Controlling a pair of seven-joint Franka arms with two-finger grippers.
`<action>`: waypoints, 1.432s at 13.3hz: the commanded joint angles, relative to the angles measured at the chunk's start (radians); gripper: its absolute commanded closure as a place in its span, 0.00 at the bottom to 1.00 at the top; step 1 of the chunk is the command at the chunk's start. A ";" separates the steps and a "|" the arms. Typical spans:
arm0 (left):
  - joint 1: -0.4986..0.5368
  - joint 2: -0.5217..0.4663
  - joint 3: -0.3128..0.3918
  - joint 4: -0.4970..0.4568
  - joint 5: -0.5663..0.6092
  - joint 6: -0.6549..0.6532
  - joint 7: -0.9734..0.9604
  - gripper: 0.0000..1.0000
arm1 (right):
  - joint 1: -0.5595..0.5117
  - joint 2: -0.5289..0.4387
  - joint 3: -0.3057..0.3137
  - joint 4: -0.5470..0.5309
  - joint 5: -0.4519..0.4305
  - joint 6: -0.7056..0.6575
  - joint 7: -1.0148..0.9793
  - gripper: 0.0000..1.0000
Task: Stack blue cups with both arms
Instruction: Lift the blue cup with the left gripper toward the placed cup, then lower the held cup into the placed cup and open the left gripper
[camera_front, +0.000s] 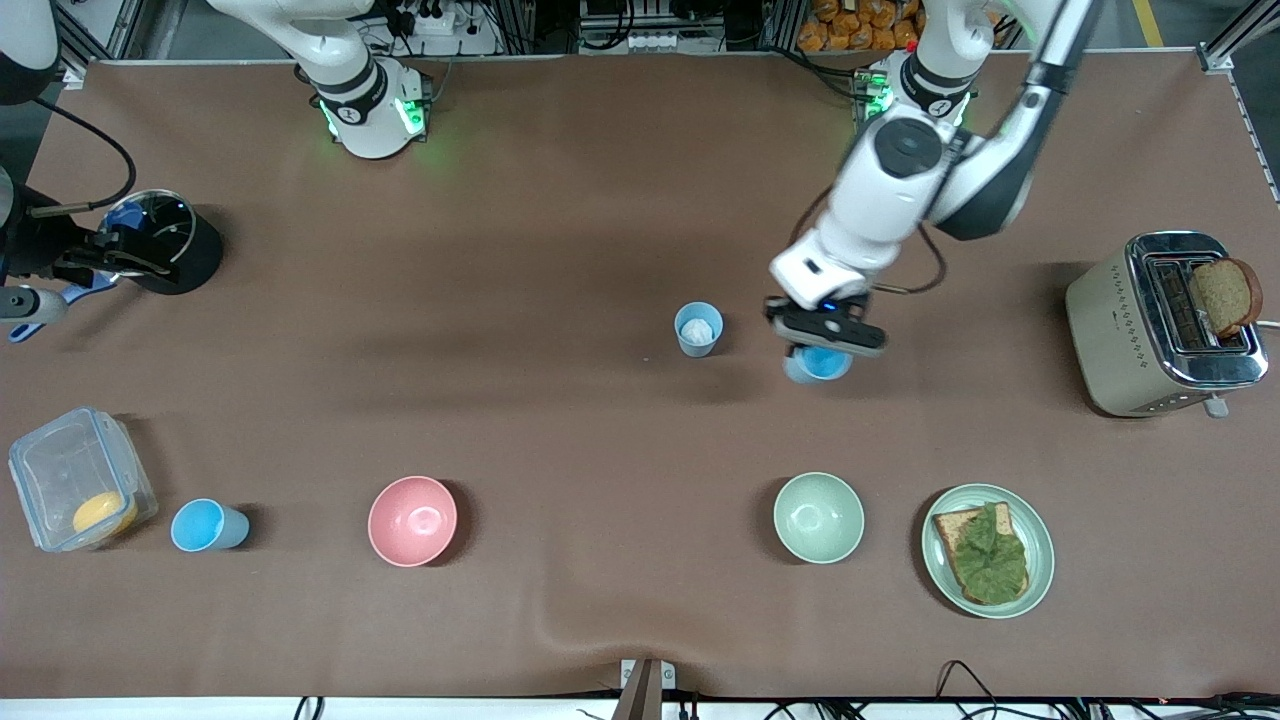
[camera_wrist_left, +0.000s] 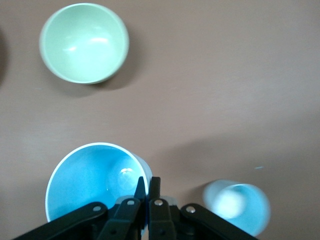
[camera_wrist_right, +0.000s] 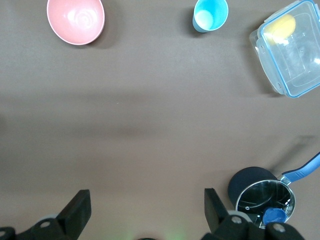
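Observation:
My left gripper (camera_front: 826, 336) is shut on the rim of a blue cup (camera_front: 820, 364) and holds it well above the table. In the left wrist view the fingers (camera_wrist_left: 155, 186) pinch the wall of this cup (camera_wrist_left: 85, 180). A second blue cup (camera_front: 698, 328) with something white inside stands upright close beside it, toward the right arm's end; it also shows in the left wrist view (camera_wrist_left: 236, 206). A third blue cup (camera_front: 206, 525) stands near the front, seen too in the right wrist view (camera_wrist_right: 210, 14). My right gripper (camera_wrist_right: 145, 199) is open and empty, high over the table, waiting.
A pink bowl (camera_front: 412, 520) and a pale green bowl (camera_front: 818, 517) stand near the front. A plate (camera_front: 940, 560) with toast and lettuce lies beside the green bowl. A toaster (camera_front: 1130, 330) stands at the left arm's end. A black pot (camera_front: 165, 242) and a clear box (camera_front: 60, 470) stand at the right arm's end.

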 joint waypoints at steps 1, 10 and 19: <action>-0.049 0.035 -0.017 0.058 0.016 -0.022 -0.108 1.00 | -0.024 0.008 0.016 0.013 -0.011 -0.011 -0.010 0.00; -0.138 0.138 -0.066 0.118 0.124 -0.022 -0.230 1.00 | -0.028 0.009 0.014 0.011 -0.011 -0.013 -0.011 0.00; -0.150 0.154 -0.068 0.102 0.125 -0.020 -0.322 1.00 | -0.028 0.008 0.014 0.011 -0.011 -0.013 -0.011 0.00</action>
